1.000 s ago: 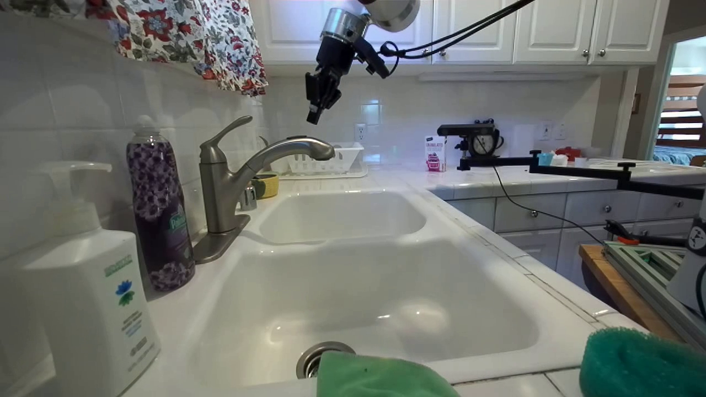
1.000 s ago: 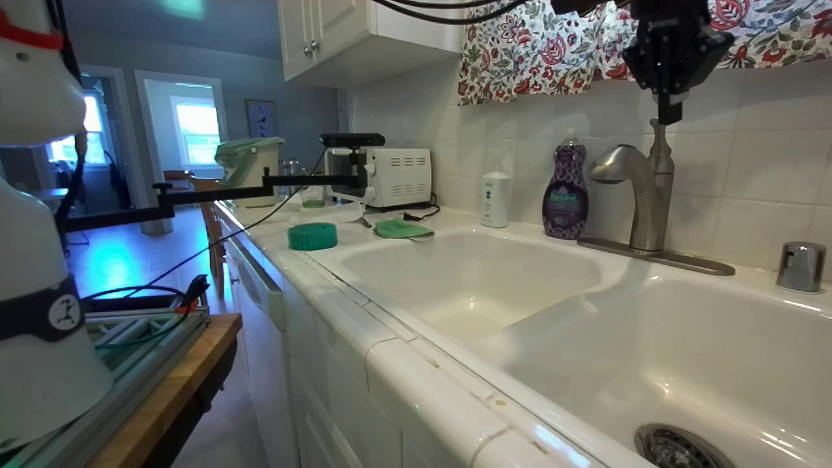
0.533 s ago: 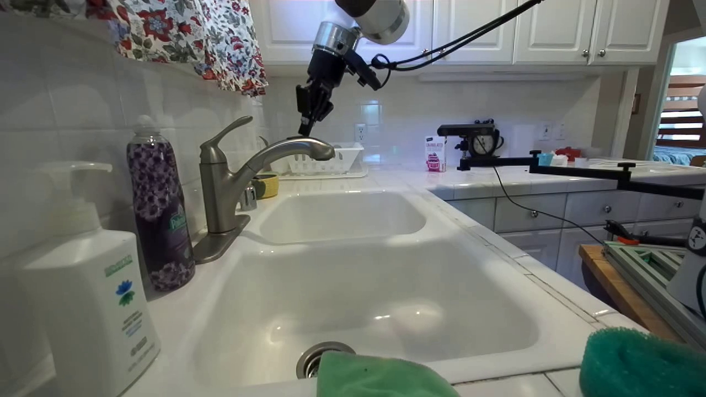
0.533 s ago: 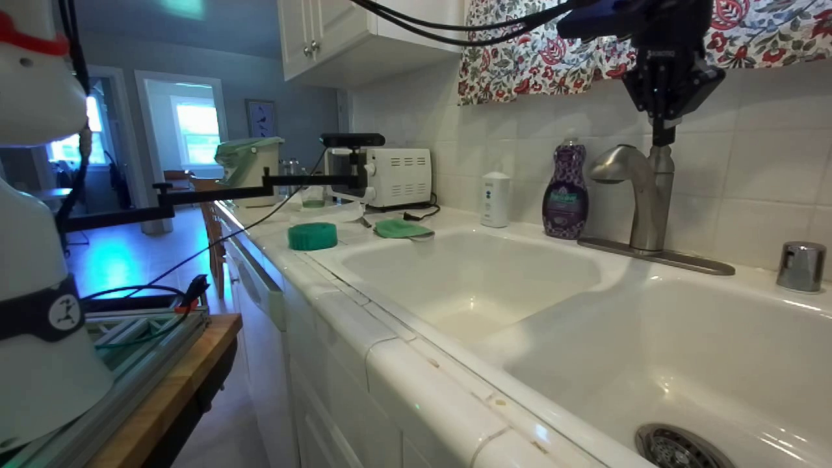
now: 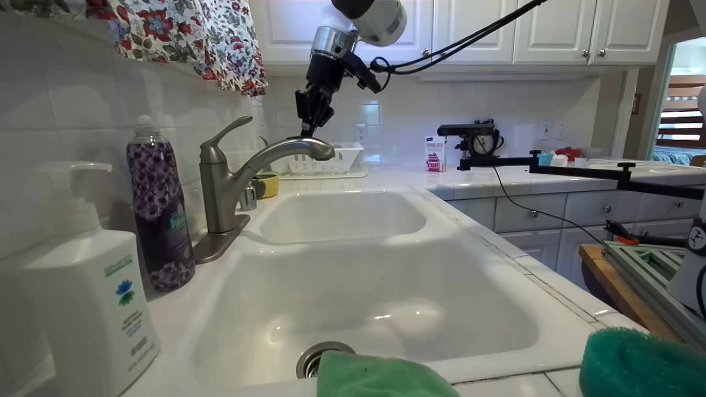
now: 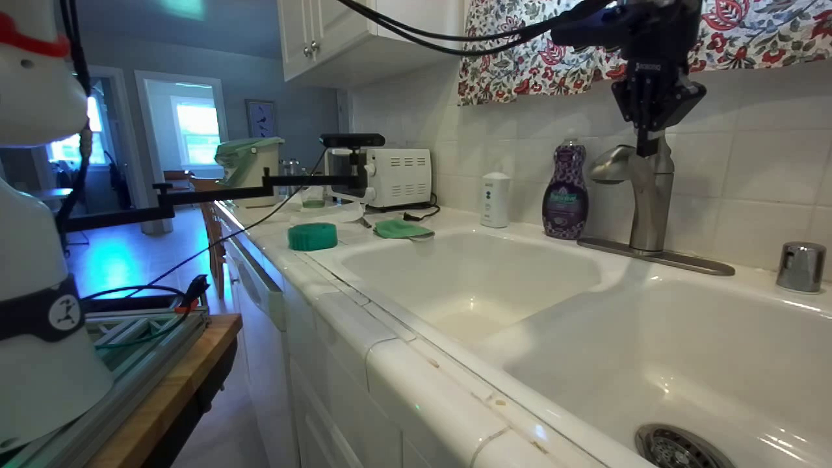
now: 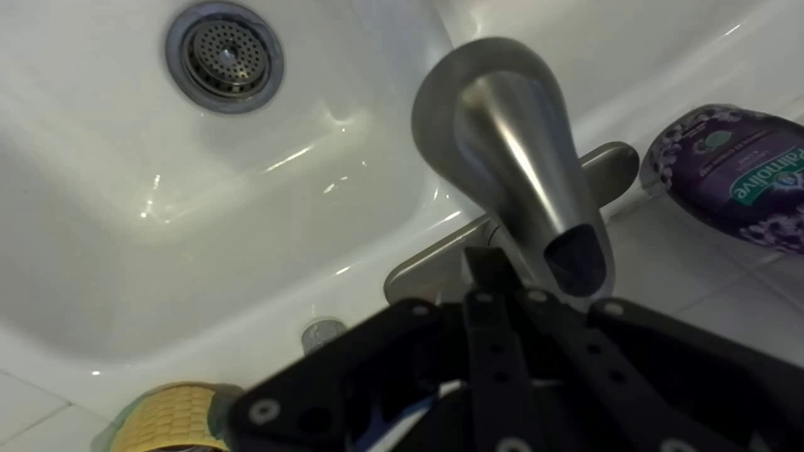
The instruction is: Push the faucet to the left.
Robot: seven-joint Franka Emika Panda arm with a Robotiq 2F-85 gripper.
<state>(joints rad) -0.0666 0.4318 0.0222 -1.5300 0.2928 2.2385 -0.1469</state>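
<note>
The faucet is brushed grey metal with a lever on top and a long curved spout. It stands on its base plate at the edge of the sink in both exterior views point(image 5: 218, 190) point(image 6: 652, 208). Its spout reaches over the sink; the wrist view shows the faucet point(image 7: 502, 138) from above. My gripper point(image 5: 306, 131) is shut and empty, pointing down. Its tip is partly hidden behind the spout in that exterior view. In an exterior view the gripper point(image 6: 647, 146) is in front of the faucet. In the wrist view the fingertips point(image 7: 493, 267) are just left of the spout. I cannot tell whether they touch it.
A purple bottle point(image 5: 160, 212) and a white pump dispenser point(image 5: 91, 298) stand along the wall beside the faucet. A chrome cap point(image 6: 801, 266) is on its other side. The white double sink point(image 5: 342, 242) lies below. A dish rack point(image 5: 325, 160) and a floral curtain point(image 5: 187, 41) are near.
My gripper has come down from above the faucet to spout height and moved left in both exterior views. The faucet has not visibly moved.
</note>
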